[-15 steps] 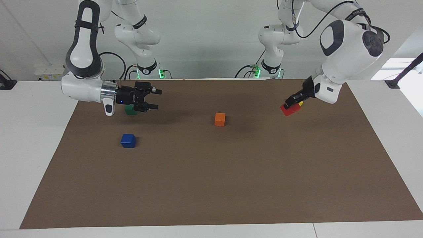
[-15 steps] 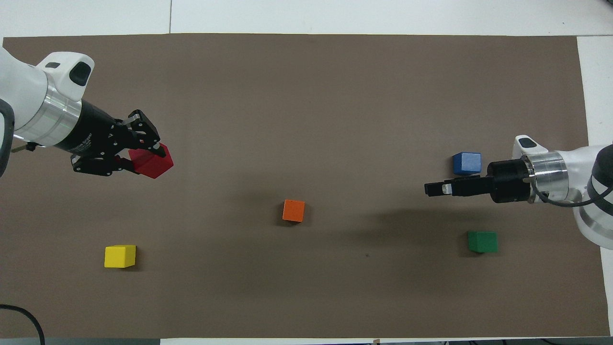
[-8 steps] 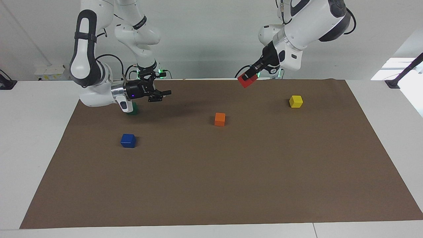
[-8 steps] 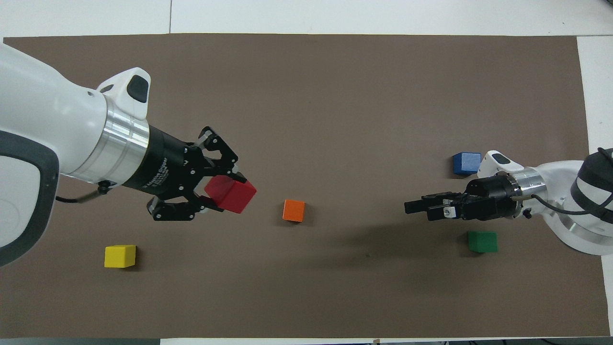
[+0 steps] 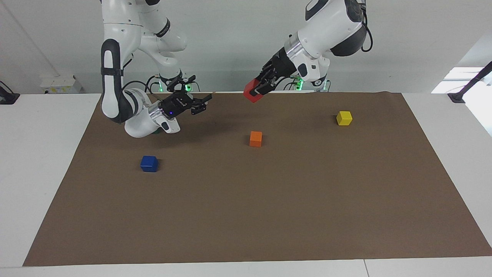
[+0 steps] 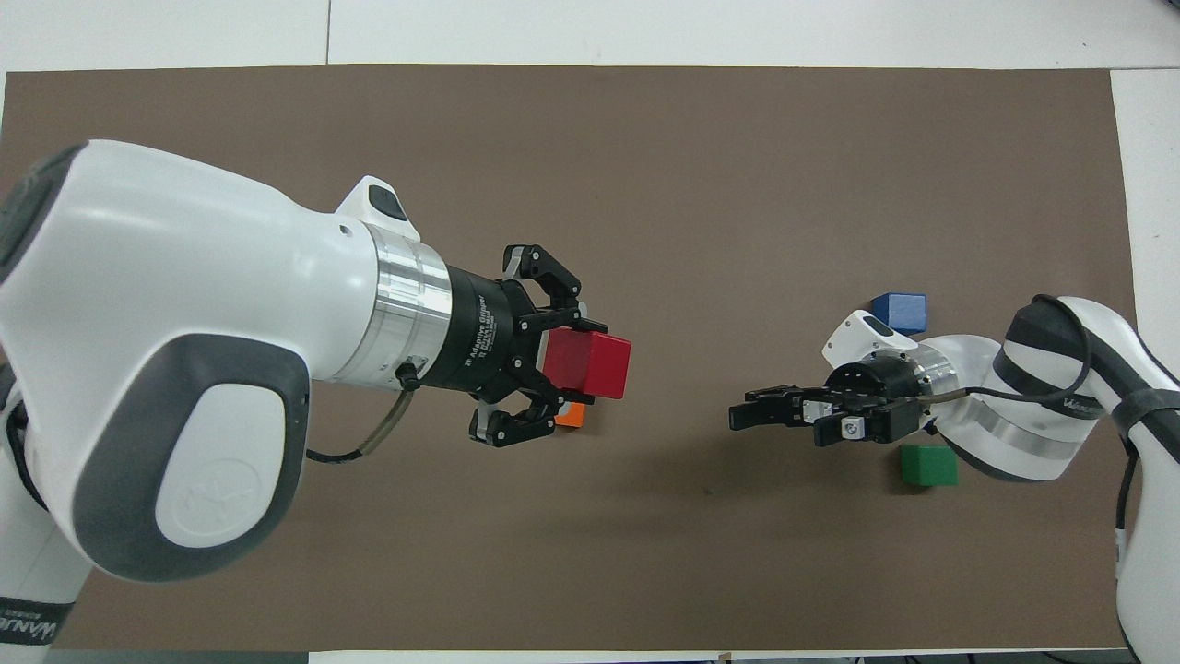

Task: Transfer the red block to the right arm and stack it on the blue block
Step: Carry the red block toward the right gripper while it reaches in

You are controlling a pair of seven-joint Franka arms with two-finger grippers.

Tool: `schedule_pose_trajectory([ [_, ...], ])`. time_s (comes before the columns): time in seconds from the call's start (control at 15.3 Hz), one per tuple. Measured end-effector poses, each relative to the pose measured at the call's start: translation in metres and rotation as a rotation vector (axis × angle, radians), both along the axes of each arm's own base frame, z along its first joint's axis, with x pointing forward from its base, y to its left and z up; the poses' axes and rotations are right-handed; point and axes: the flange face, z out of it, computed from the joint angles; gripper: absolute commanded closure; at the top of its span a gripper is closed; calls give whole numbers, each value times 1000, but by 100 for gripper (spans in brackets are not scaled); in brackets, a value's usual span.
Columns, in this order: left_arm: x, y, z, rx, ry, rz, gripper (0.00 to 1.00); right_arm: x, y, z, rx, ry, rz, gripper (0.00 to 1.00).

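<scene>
The brown mat (image 5: 246, 215) covers most of the desk, and its whole half away from the robots lies bare. The blue block (image 5: 149, 163) sits toward the right arm's end, well in from the mat's edges, with open mat all round it. The orange cube (image 5: 255, 138) rests near the middle of the desk, the yellow cube (image 5: 344, 117) toward the left arm's end, close to the robots' edge. The green cube (image 6: 929, 465) lies nearer the robots than the blue block, partly under the right arm in the overhead view.

A second ago the left gripper (image 5: 258, 90) held the red block low over the left arm's end of the mat, hiding the yellow cube; it has since swung up and inward, and now hangs in the air over the middle of the mat, above the orange cube. The right gripper (image 5: 200, 104) has turned from level to tilted upward and moved toward the middle — its fingers spread apart, holding nothing, pointed at the red block with a clear gap left between them.

The red block (image 5: 253, 94) is a small bright cube, clamped between the left gripper's fingers (image 6: 564, 323) and sticking out past their tips, tilted — well clear of the mat.
</scene>
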Motion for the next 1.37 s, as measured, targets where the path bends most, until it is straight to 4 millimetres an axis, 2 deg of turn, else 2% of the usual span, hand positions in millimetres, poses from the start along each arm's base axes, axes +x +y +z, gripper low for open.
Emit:
schedule_pose_trajectory([
  [0.13, -10, -16, 4, -5, 18, 39, 100, -6, 23, -5, 51, 2, 14, 0],
  [0.46, -30, -40, 4, -1, 31, 19, 100, -18, 48, -21, 193, 39, 59, 0],
  [0.72, -49, -57, -6, 23, 74, 15, 100, -20, 71, -23, 236, 39, 33, 0],
  [0.98, -58, -64, -8, 38, 111, 45, 100, -20, 87, -19, 273, 33, -1, 0],
  [1.04, -60, -65, -8, 39, 112, 44, 100, -22, 91, -19, 277, 25, -4, 4],
  [1.17, -66, -69, -8, 45, 117, 42, 100, -24, 97, -19, 280, 16, -4, 35],
  [1.3, -70, -70, -10, 51, 119, 40, 100, -25, 98, -19, 280, 13, -5, 100],
  [1.37, -71, -70, -12, 56, 121, 40, 100, -25, 98, -19, 280, 12, -6, 100],
])
